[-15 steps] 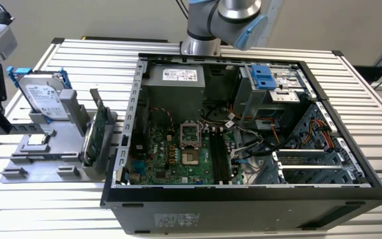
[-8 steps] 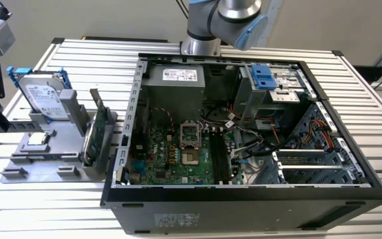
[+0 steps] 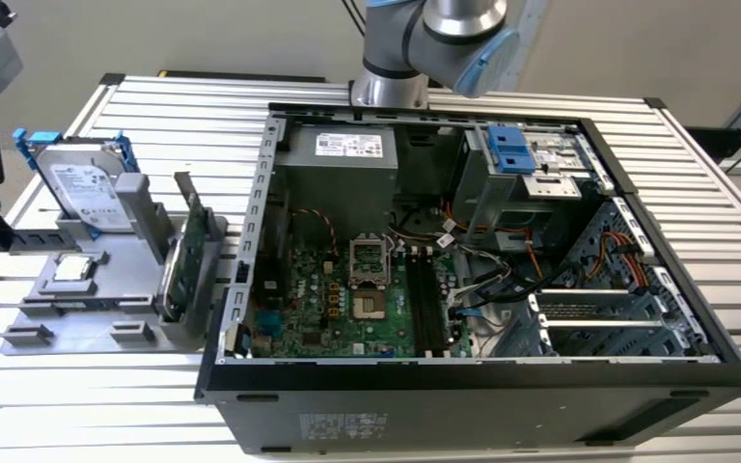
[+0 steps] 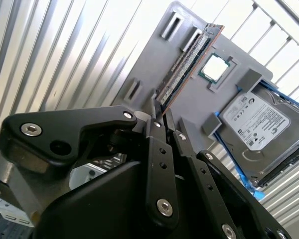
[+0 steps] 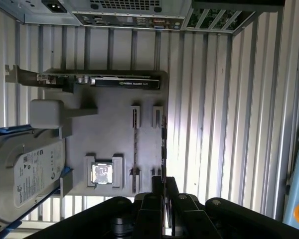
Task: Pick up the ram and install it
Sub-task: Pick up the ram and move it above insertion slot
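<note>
In the second wrist view, the ram (image 4: pixel 189 62) reads as a light, stiff, thin board. It should lift with little force, but it is fragile. It would likely flex or crack if twisted, and the chips and contact edge should be kept free of pressure. The short ends and the bare long edges look like the safest places to take hold.

The gripper (image 4: pixel 162 117) has it there, with the black fingers (image 4: pixel 157 144) drawn together and clamped on the stick's near end. With only one end held, the far end could swing or droop.

The ram is a long, narrow, dark green stick with a row of dark chips along one face and a pale strip along its edge. In the first wrist view it appears edge-on as a thin dark line (image 5: pixel 163 144).

It hangs over the edge of a grey parts tray (image 4: pixel 154 55), near the tray's narrow slots. Whether it touches the tray cannot be told.

A processor chip (image 4: pixel 215 68) and a silver hard drive with blue rails (image 4: pixel 254 129) also sit on the tray. The tray rests on a ribbed metal worktop (image 3: pixel 165 96) beside an open computer case (image 3: pixel 474 376).
</note>
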